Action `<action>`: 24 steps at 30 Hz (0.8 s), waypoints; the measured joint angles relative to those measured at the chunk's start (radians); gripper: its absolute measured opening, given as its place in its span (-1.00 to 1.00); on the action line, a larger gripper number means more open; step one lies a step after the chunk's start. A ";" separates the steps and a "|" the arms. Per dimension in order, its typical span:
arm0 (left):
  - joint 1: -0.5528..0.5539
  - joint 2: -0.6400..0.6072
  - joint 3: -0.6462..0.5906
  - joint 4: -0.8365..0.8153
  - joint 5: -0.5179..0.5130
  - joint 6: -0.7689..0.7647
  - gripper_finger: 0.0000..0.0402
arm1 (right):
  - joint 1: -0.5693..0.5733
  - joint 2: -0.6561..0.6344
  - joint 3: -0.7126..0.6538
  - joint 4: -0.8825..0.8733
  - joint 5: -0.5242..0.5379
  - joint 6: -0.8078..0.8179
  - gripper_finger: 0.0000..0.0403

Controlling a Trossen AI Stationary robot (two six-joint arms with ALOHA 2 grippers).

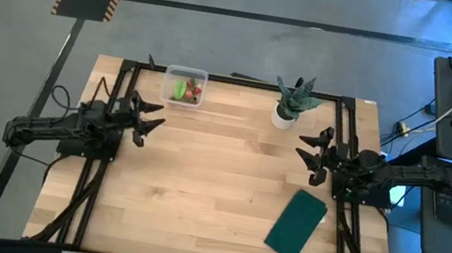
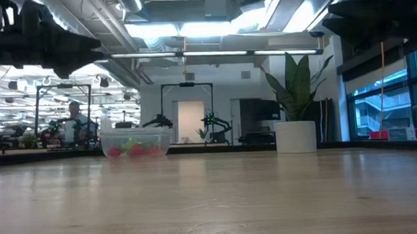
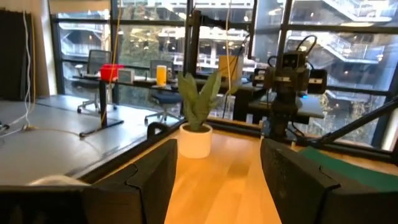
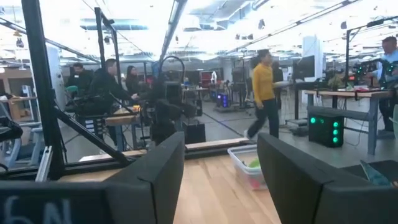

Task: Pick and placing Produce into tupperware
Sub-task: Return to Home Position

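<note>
Several produce pieces (image 1: pixel 184 91) in clear tupperware (image 1: pixel 187 71), red and green

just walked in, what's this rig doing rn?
Nothing is being handled. The left gripper and right gripper are both open and empty, hovering at their own sides of the table. The clear tub near the far edge holds red strawberries and a green piece. A potted plant and a dark green rectangle sit apart from it.

1. You have the tupperware (image 1: pixel 186 74) at the table's (image 1: pixel 199 185) far edge, left of centre, with the produce (image 1: pixel 185 91) in it.
2. The potted plant (image 1: pixel 290 103) stands to its right.
3. The mat (image 1: pixel 296 225) lies toward the near right corner.
</note>
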 joint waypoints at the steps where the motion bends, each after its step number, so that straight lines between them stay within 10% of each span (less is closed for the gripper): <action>1: 0.000 0.000 -0.005 0.008 0.000 0.000 0.11 | 0.000 0.000 0.000 -0.001 0.000 -0.001 0.01; 24: 0.000 0.000 -0.028 -0.027 -0.045 0.019 0.11 | 0.000 -0.085 0.003 -0.072 0.211 -0.082 0.01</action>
